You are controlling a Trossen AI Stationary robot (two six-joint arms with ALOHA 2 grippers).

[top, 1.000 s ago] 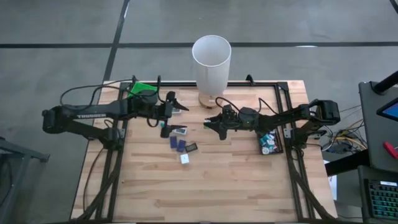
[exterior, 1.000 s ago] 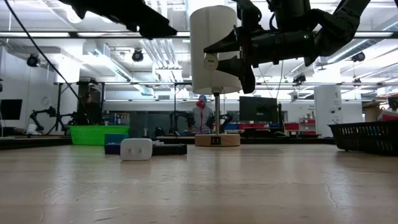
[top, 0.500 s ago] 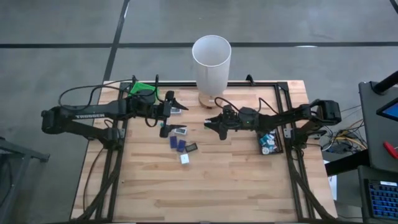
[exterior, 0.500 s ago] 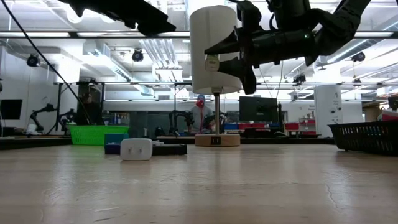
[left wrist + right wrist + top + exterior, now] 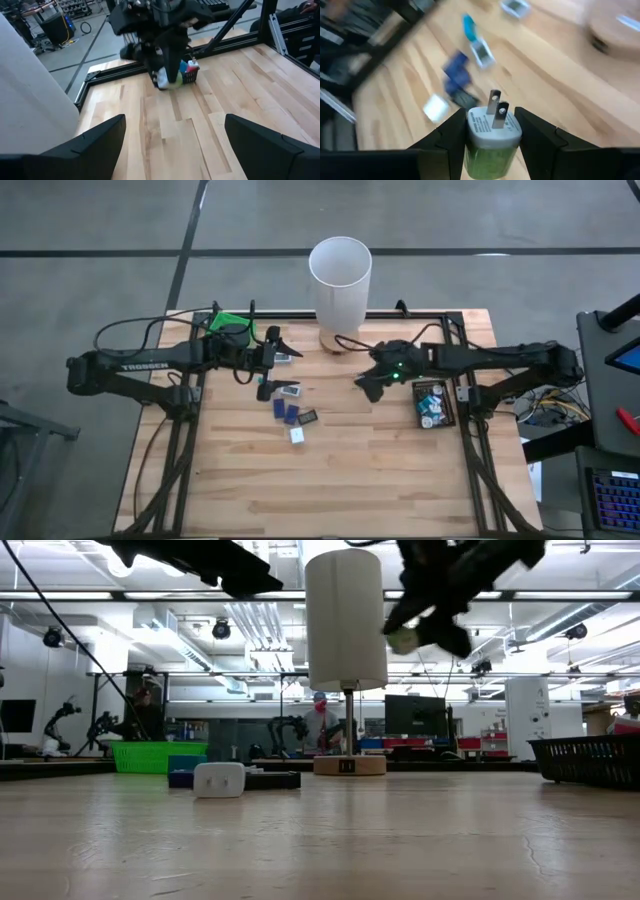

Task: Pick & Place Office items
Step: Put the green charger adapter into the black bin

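My right gripper (image 5: 366,387) hangs above the table's middle, between the white cylinder and the black tray, shut on a white and green plug (image 5: 492,135) with two metal prongs. The low view shows that plug (image 5: 403,639) high above the tabletop. Several small office items (image 5: 292,413), dark blue, teal and white, lie flat on the wood left of it; a white block (image 5: 219,780) is the nearest. My left gripper (image 5: 283,343) waits open above the table's far left part, fingers wide apart (image 5: 175,122), touching nothing. My right gripper pinches the plug's body (image 5: 472,131) between its two fingers (image 5: 451,137), one on each opposite side. The prongs (image 5: 495,111) point forward, out past the fingertips. The plug is lifted clear of the table.
A tall white cylinder (image 5: 340,275) stands on a round wooden base at the far edge. A green tray (image 5: 228,322) sits at the far left corner. A black tray (image 5: 432,402) with several items sits by the right edge. Bare wood lies toward the near edge.
My right gripper has moved toward the table's right edge, nearer the black tray, and has turned from pointing left to slanting toward the near left. It has stayed shut on the plug. The items on the table have kept still.
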